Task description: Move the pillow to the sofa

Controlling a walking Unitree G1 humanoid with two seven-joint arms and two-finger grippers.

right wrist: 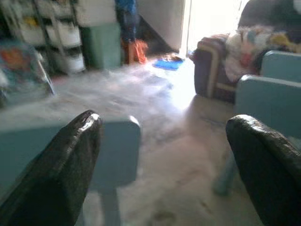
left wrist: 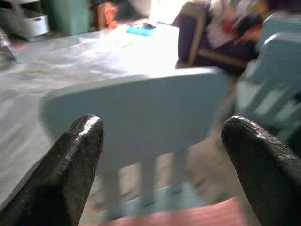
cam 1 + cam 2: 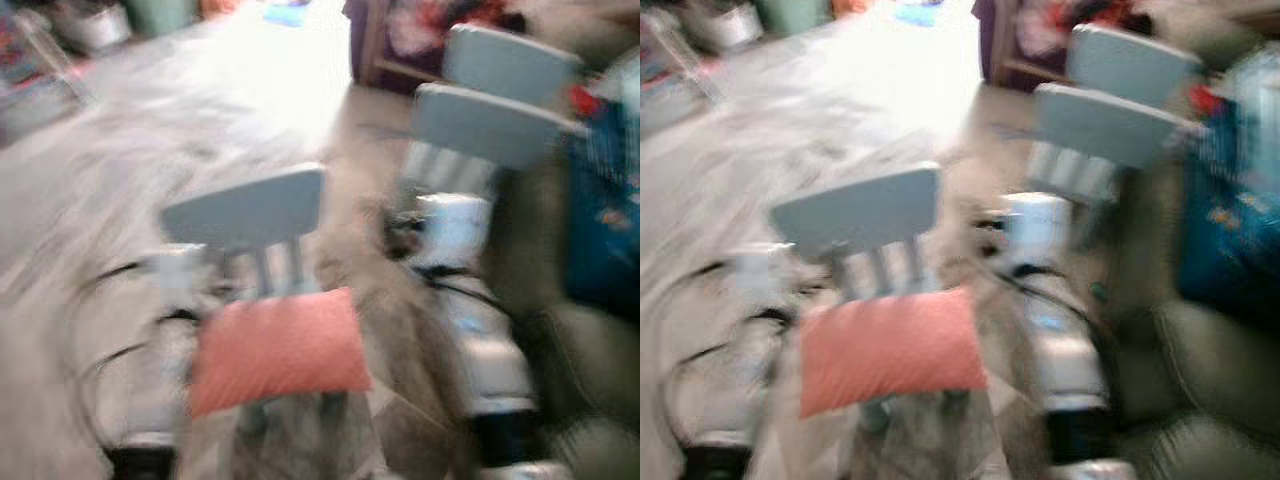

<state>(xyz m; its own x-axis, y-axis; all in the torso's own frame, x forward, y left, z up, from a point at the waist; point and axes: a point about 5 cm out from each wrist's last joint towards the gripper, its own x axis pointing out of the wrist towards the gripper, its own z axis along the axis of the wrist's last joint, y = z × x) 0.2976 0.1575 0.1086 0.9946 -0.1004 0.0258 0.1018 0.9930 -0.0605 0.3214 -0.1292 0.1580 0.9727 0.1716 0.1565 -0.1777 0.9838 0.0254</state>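
A salmon-pink pillow (image 3: pixel 278 350) lies on the seat of a small light-blue chair (image 3: pixel 250 212) just in front of me; the head views are blurred. My left gripper (image 2: pixel 162 127) is open, its fingers (image 2: pixel 70 165) spread wide before the chair's backrest, with the pillow's edge (image 2: pixel 188 216) just below. The silver left arm (image 3: pixel 165 330) is left of the pillow. My right gripper (image 1: pixel 164 122) is open too, holding nothing, and the right arm (image 3: pixel 480 330) reaches forward right of the chair. An olive-green sofa (image 3: pixel 1210 380) is at the lower right.
Two more light-blue chairs (image 3: pixel 490 120) stand behind on the right. A blue patterned thing (image 3: pixel 600 230) lies on the sofa. A dark purple armchair (image 1: pixel 216 70) with clothes is at the back, and shelves with bins (image 1: pixel 56 33) at the far left. Bare floor (image 3: pixel 150 130) stretches left.
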